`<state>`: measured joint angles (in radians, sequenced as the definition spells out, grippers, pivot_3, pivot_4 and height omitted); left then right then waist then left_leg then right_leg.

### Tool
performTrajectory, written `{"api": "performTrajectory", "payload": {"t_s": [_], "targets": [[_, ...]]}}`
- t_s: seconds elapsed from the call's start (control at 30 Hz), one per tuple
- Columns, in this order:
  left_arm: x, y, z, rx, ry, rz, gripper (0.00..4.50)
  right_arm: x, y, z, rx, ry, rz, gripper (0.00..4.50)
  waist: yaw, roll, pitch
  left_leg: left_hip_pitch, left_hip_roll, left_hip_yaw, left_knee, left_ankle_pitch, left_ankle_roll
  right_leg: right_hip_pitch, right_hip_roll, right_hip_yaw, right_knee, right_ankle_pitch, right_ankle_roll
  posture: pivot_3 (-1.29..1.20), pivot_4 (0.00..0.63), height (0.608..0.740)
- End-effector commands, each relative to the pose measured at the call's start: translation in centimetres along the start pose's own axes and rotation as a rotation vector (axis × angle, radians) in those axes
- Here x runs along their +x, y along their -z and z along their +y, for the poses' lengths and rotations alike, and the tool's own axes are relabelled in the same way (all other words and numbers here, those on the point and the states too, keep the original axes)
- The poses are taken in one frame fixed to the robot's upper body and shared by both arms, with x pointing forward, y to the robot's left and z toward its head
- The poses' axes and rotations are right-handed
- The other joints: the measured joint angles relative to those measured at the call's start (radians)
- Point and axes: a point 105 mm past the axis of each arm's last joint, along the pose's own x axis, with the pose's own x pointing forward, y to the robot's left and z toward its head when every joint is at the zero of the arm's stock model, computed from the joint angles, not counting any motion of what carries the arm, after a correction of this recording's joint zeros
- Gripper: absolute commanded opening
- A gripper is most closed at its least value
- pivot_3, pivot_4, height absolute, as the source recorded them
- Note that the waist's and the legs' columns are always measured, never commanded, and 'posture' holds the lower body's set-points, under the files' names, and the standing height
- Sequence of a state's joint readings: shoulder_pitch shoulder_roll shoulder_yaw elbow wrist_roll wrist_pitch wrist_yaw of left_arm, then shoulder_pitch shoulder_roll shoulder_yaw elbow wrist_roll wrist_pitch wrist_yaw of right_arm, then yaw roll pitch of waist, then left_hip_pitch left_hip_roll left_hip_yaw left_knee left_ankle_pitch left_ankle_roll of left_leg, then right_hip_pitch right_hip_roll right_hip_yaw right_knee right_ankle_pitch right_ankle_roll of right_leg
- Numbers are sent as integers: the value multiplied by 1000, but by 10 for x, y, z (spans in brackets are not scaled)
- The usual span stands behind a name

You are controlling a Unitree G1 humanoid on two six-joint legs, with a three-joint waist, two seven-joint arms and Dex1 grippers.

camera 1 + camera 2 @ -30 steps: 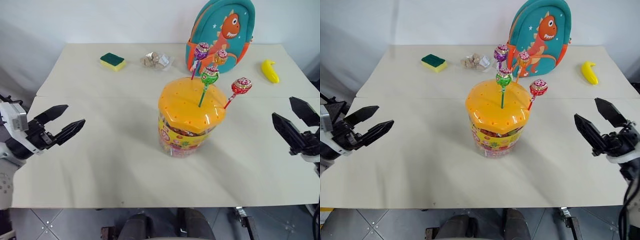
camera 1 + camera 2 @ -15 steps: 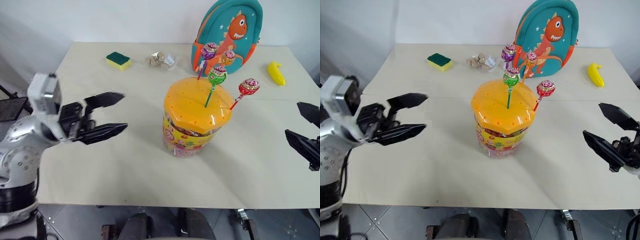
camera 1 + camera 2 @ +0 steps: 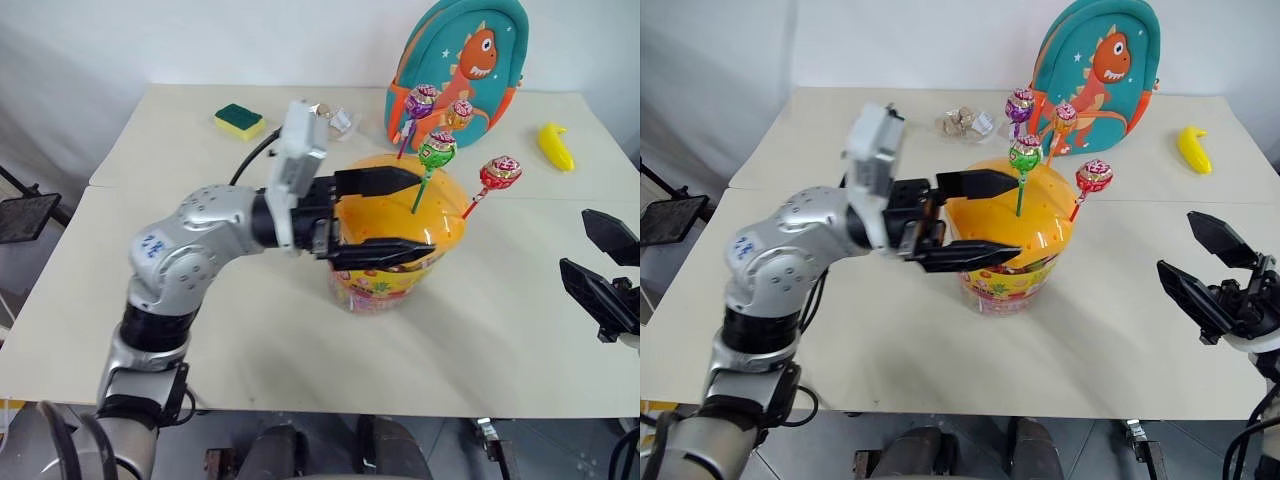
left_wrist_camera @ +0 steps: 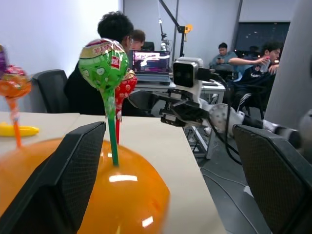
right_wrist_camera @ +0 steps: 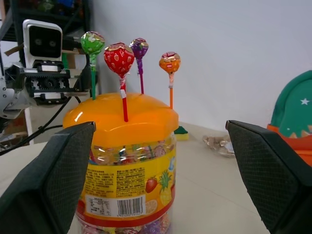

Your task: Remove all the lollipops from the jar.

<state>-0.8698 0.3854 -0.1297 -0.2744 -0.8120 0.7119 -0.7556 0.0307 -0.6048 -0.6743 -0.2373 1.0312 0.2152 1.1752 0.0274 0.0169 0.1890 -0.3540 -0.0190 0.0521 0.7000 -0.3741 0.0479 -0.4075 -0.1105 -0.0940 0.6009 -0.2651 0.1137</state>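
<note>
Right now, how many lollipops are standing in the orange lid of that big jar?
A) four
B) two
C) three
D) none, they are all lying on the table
A: four lollipops, the purple lollipop, the orange-pink lollipop, the green lollipop and the red-pink lollipop, all stand with their sticks in the lid of the jar.

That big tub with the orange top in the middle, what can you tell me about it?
It is a clear plastic jar with a domed orange lid dotted with small holes, standing upright on the pale table. A yellow fruit-print label wraps it; wrapped sweets show inside. Four lollipops on thin sticks stand in the lid. The left gripper has its black fingers spread just over the lid.
</note>
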Motion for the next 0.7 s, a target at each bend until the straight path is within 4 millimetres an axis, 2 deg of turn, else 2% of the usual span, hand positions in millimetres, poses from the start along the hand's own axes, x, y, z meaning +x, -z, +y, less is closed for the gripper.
{"api": "performTrajectory", "payload": {"t_s": [0.03, 0.07, 0.17, 0.37, 0.53, 0.57, 0.6, 0.7], "targets": [[4, -4, 9, 51, -44, 8, 4387, 3, -12, 7, -47, -7, -25, 4497, 0, 0, 0, 0, 0, 0, 0, 0, 0, 0, 0, 0, 0, 0, 0, 0, 150, 740], [6, -4, 10, 38, -44, 3, 4387, 3, -13, 8, -49, -5, -26, 4497, 0, 0, 0, 0, 0, 0, 0, 0, 0, 0, 0, 0, 0, 0, 0, 0, 150, 740], [12, -7, 9, 21, -22, -23, 3862, 3, -14, 10, -49, 4, -28, 4500, 2, 0, 0, 0, 0, 0, 1, 0, 0, 1, 0, 0, 0, 0, 0, 0, 150, 740], [18, -10, 5, -4, 23, -53, 2044, 5, -17, 14, -42, -5, -35, 4500, 9, 0, 0, 0, -2, -1, 1, 1, 1, 1, -2, 0, -1, 1, 2, 0, 150, 740], [12, -14, 4, -45, 38, -80, 484, 8, -21, 20, -26, -39, -47, 4500, 8, 0, 0, 0, -2, -1, 1, 1, 1, 1, -1, 0, -1, 1, 1, 0, 150, 740], [5, -18, 3, -65, 56, -104, 179, 10, -23, 22, -12, -54, -56, 4500, 7, 0, 0, 0, -2, -1, 1, 1, 1, 1, -2, 0, -1, 1, 1, 0, 150, 740], [-2, -23, 0, -77, 85, -128, 30, 12, -25, 23, -1, -65, -66, 4500, 6, 0, 0, 0, -2, -1, 1, 1, 1, 1, -1, 0, -1, 1, 1, 0, 150, 740], [-23, -39, -8, -107, 175, -221, 30, 16, -28, 26, 20, -86, -88, 4500, -2, 0, 0, 0, -1, -1, 0, 1, 1, 1, -2, 0, -1, 1, 1, 0, 150, 740]]}}
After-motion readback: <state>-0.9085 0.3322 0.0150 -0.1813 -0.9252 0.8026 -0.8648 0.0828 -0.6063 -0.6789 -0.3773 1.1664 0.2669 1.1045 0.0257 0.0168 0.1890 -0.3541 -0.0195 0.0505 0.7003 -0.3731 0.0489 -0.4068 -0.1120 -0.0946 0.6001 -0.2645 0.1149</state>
